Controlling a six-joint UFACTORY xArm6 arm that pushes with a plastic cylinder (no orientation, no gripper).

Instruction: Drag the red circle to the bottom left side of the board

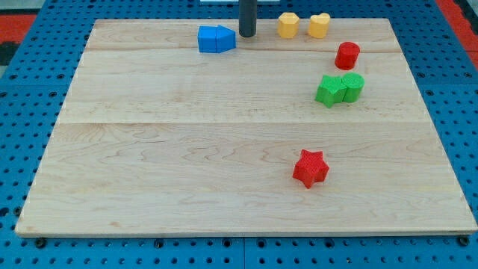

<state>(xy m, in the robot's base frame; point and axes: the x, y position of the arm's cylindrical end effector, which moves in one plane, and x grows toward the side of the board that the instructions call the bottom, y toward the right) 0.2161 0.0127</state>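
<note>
The red circle (347, 55), a short red cylinder, stands near the view's top right on the wooden board (149, 149). My tip (247, 34) rests on the board at the view's top centre, well to the left of the red circle. It is just right of the blue blocks (216, 39) and left of the yellow hexagon (288, 25). The tip touches no block.
A yellow heart (320, 25) lies right of the yellow hexagon. A green star (329, 90) and a green cylinder (352, 86) sit together just below the red circle. A red star (310, 168) lies lower, right of centre. Blue pegboard (22, 112) surrounds the board.
</note>
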